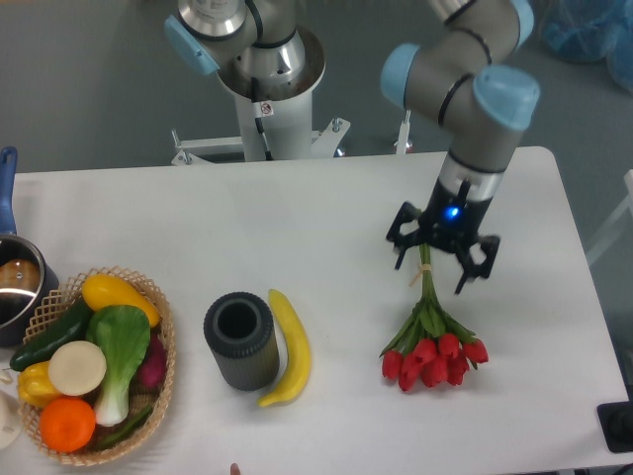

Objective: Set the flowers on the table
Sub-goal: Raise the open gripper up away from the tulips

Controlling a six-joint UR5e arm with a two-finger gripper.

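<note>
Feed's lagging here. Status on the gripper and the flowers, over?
Gripper around the stem end of the flowers; grip state unclear. Buds low over or on the table, contact unclear. Banana and dark cup well left, nothing obstructing.

From my remote console I count one bunch of flowers (431, 346) with about eight red buds, one banana (288, 348), one dark cylinder (240, 339), one wicker basket (163, 341) holding roughly eight pieces of produce, one pot (12, 287), and one gripper (443, 259), all over one table (247, 218).
</note>
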